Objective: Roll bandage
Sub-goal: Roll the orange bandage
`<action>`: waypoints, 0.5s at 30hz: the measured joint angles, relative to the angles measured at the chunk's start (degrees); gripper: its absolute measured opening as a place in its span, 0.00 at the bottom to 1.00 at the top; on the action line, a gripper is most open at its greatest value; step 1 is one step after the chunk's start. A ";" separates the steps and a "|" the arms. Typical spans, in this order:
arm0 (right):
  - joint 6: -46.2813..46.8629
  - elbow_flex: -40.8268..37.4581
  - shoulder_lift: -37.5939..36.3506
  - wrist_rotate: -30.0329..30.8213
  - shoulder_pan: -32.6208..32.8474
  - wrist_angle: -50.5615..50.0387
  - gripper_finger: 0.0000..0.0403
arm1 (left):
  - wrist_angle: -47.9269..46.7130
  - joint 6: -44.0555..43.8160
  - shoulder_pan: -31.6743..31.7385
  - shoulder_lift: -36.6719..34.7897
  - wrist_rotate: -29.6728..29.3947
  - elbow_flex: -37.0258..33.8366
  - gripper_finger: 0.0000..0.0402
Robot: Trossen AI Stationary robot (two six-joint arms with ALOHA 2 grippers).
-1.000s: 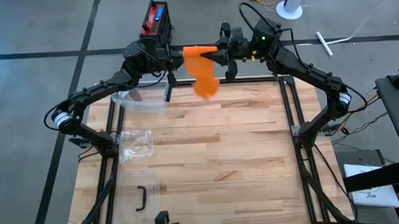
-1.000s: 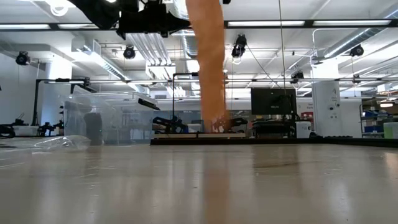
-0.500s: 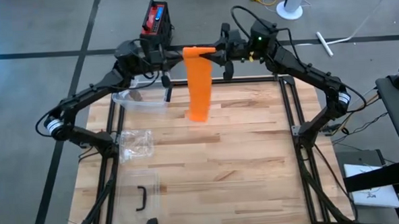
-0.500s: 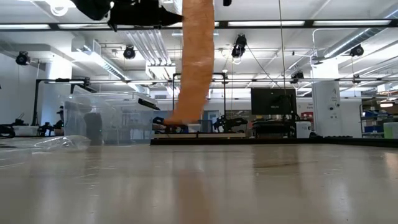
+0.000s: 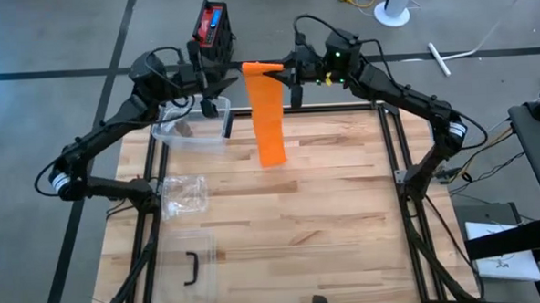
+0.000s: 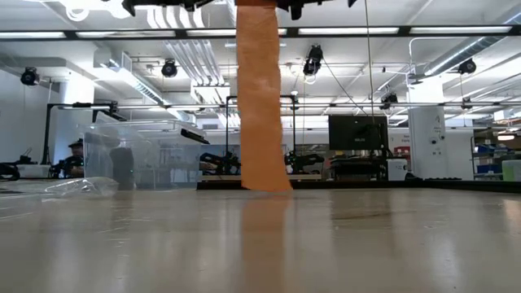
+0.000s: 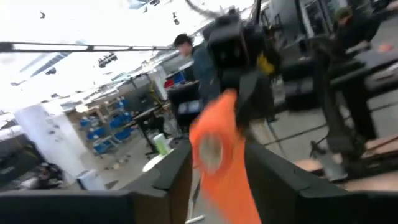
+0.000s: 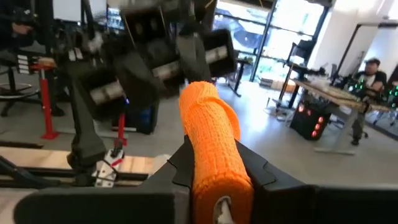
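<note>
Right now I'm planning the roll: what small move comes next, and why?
Probably bring the left gripper back to the bandage near its top. It hangs unrolled, held only by the right gripper, while the left one stands apart.

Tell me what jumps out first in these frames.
The orange bandage: a long strip hanging from the right gripper, held high over the table's far edge, its lower end near the wood in the low view. The left gripper sits just beside it, apart from the strip. A clear bin lies below the left gripper.
</note>
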 joint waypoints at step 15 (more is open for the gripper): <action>-1.45 6.67 7.07 1.11 0.13 -3.13 0.14 | -21.36 4.19 -1.65 9.99 -7.01 17.76 0.26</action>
